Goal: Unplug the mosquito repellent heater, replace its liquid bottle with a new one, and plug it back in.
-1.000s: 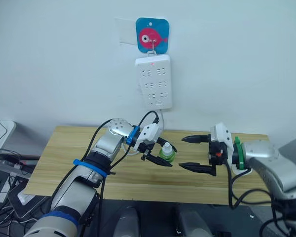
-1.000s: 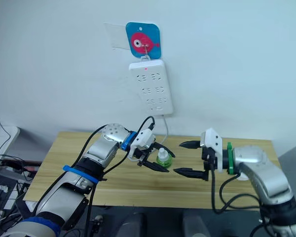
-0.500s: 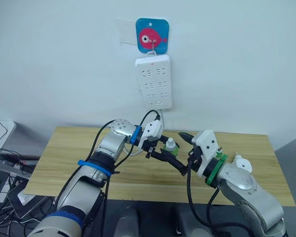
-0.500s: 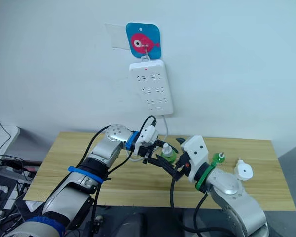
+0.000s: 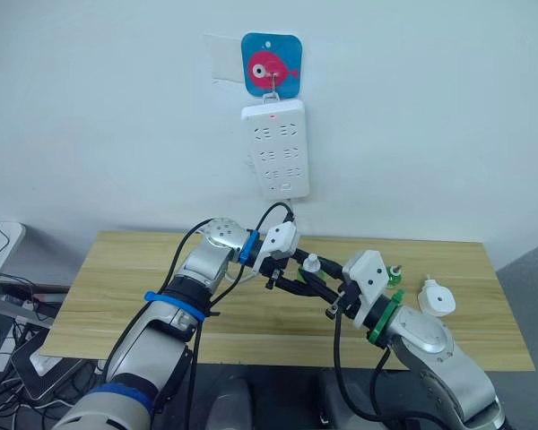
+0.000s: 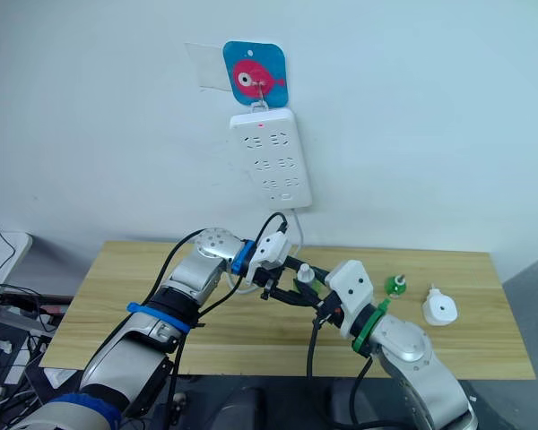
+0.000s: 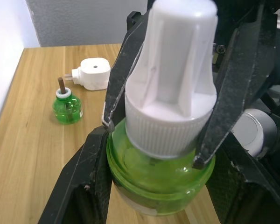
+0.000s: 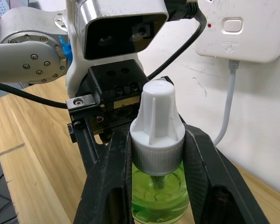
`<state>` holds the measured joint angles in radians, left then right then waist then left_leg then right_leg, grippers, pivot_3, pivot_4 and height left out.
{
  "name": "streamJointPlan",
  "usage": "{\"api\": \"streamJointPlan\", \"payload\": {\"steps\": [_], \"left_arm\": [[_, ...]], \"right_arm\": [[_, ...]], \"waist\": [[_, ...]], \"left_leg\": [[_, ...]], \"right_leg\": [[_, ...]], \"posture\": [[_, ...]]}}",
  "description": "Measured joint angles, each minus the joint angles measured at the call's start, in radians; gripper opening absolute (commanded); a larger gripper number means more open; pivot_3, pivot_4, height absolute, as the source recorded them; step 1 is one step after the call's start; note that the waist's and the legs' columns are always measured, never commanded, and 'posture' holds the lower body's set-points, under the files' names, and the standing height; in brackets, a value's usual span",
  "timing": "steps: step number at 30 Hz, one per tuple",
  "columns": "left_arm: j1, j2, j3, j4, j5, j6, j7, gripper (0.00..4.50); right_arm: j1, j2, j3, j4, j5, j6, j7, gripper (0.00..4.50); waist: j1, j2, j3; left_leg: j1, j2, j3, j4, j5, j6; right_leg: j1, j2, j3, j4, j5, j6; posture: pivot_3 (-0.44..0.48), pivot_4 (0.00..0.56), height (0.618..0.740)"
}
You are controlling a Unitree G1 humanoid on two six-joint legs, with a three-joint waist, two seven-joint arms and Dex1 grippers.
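New bottle (image 7: 161, 158), small, light, slick plastic w/ green liquid, is held above the worktop (image 5: 117, 287), left fingers (image 7: 79, 186) clamped on its body, right fingers (image 8: 107, 186) closed on the ribbed cap (image 8: 157, 122), best twist point; heater (image 6: 439, 309) lies unplugged near the right edge.

table (image 5: 117, 269): pale wood, matt, grained | bottle (image 7: 158, 172): clear green plastic, glossy | cap (image 8: 157, 116): white plastic, ribbed | heater (image 7: 91, 73): smooth white plastic | fingers (image 8: 107, 186): matt black plastic
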<state>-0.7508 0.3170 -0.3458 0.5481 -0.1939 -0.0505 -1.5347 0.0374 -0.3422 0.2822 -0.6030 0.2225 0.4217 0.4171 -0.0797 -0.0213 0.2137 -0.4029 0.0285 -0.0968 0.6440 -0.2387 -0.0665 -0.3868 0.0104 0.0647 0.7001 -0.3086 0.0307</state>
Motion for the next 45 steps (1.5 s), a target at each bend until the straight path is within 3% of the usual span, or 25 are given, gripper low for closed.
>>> {"api": "streamJointPlan", "payload": {"steps": [5,8,13,19,23,28,33,37,45], "left_arm": [[0.002,0.007,-0.002,-0.001,0.001,-0.02,-0.033,2.28],[0.005,0.015,-0.021,-0.009,-0.008,-0.043,-0.074,2.28],[-0.009,0.036,-0.026,-0.023,-0.044,-0.048,-0.067,2.28],[-0.01,0.034,-0.017,-0.029,-0.045,-0.039,-0.07,2.28],[-0.009,0.026,-0.013,-0.023,-0.038,-0.042,-0.066,2.28],[-0.011,0.011,0.005,0.006,-0.034,-0.038,-0.045,2.28],[-0.013,-0.011,0.027,0.013,-0.033,-0.02,-0.009,2.28],[-0.014,-0.017,0.029,0.013,-0.03,-0.019,0.003,2.28],[-0.032,-0.023,0.031,0.021,-0.026,-0.014,0.014,2.28]], "right_arm": [[-0.098,-0.1,-0.028,0.11,0.078,-0.07,0.211,1.07],[-0.24,-0.199,-0.025,0.238,0.152,-0.103,0.458,1.07],[-0.547,-0.221,0.018,0.539,0.188,-0.136,0.813,1.07],[-0.656,-0.204,0.016,0.708,0.184,-0.171,0.952,3.15],[-0.591,-0.271,-0.049,0.64,0.197,-0.14,0.944,4.47],[-0.406,-0.343,-0.167,0.447,0.235,-0.055,0.84,4.47],[-0.236,-0.271,-0.239,0.171,0.239,0.054,0.561,4.47],[-0.213,-0.17,-0.194,0.044,0.211,0.094,0.382,4.47],[-0.252,-0.084,-0.102,0.067,0.098,0.125,0.2,4.47]], "waist": [[-0.004,0.0,0.0],[-0.004,0.0,0.0],[-0.008,0.001,0.001],[0.007,0.001,0.001],[0.023,0.001,0.001],[0.025,0.001,0.001],[0.011,0.001,0.001],[-0.003,0.001,0.001],[-0.004,0.001,0.0]], "left_leg": [[0.001,0.0,0.001,0.0,0.0,0.0],[0.002,0.0,0.001,0.0,0.0,0.0],[0.002,0.001,0.0,0.0,0.0,0.0],[0.0,-0.001,0.0,0.001,0.0,0.0],[0.0,-0.002,0.0,0.001,0.0,0.0],[0.0,-0.001,0.0,0.001,0.0,0.0],[0.001,-0.001,0.0,0.001,0.0,0.0],[0.002,0.0,0.0,0.001,0.0,0.0],[0.002,0.0,0.0,0.001,0.0,0.0]], "right_leg": [[0.001,0.0,0.0,0.0,0.0,0.0],[0.002,0.001,0.0,0.0,0.0,0.0],[0.002,0.001,0.0,0.0,0.0,0.0],[0.001,-0.002,-0.001,-0.002,0.0,0.0],[0.001,-0.003,-0.001,-0.001,0.0,0.0],[0.002,-0.002,-0.001,-0.001,0.0,0.0],[0.001,-0.001,0.0,0.001,0.0,0.0],[0.001,0.0,0.0,0.002,0.0,0.0],[0.001,0.0,0.0,0.002,0.0,0.0]], "posture": [[-0.071,0.172,0.74],[-0.055,0.176,0.74],[-0.022,0.178,0.74],[-0.03,0.183,0.74],[-0.03,0.183,0.74],[-0.059,0.178,0.74],[-0.071,0.173,0.74],[-0.075,0.168,0.74],[-0.083,0.15,0.74]]}}
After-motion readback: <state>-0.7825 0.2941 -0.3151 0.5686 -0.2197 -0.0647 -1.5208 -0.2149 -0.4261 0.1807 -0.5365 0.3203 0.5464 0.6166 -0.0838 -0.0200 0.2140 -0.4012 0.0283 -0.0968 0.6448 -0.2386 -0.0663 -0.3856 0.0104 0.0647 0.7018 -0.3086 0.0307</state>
